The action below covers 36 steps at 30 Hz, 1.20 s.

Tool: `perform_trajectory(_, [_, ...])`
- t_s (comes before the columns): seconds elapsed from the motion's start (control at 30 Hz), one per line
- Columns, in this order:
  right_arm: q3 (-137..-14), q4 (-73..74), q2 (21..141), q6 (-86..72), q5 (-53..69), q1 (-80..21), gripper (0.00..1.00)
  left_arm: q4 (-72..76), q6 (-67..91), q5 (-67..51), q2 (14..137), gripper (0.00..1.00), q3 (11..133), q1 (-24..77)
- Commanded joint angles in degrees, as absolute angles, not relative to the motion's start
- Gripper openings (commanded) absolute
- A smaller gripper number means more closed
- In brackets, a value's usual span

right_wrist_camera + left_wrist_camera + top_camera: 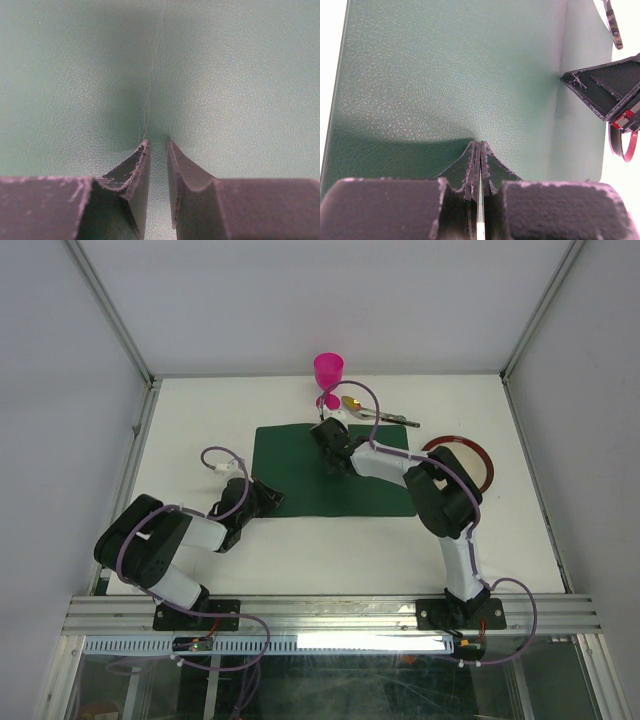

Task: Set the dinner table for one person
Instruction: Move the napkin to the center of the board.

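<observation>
The white dinner table [200,420] carries a dark green placemat [300,475] at its middle. My left gripper [270,500] is at the mat's near left corner. In the left wrist view its fingertips [480,147] are shut together and touch the placemat [445,75]; nothing shows between them. My right gripper [328,448] stands on the mat's far middle. Its fingers [142,155] are a narrow gap apart, tips on the placemat [240,75] at the end of a fine crease. It also shows in the left wrist view [565,77].
A pink cup [328,370] stands at the far edge behind the mat. A gold spoon [350,403] and other cutlery [390,418] lie by the mat's far edge. A red-rimmed plate [480,462] lies right of the mat, partly hidden by my right arm. Aluminium rails edge the table.
</observation>
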<state>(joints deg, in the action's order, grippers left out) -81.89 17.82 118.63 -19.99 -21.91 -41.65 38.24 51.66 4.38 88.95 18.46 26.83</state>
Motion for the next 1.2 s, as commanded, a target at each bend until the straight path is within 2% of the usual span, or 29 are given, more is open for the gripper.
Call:
perform_trajectory(0.0, [-81.01, 19.92, 116.33, -19.25, -23.33, -41.13, 0.22, 38.83, 51.59, 2.55, 90.12, 0.0, 18.02, 28.1])
perform_trajectory(0.47, [-81.29, 19.95, 116.45, -19.36, -23.2, -41.06, 0.22, 36.47, 51.45, 3.56, 88.29, 0.0, 19.1, 28.45])
perform_trajectory(1.17, [-82.17, 20.76, 113.88, -19.46, -24.07, -41.13, 0.24, 24.31, 46.11, 9.9, 75.61, 0.0, 23.05, 28.39])
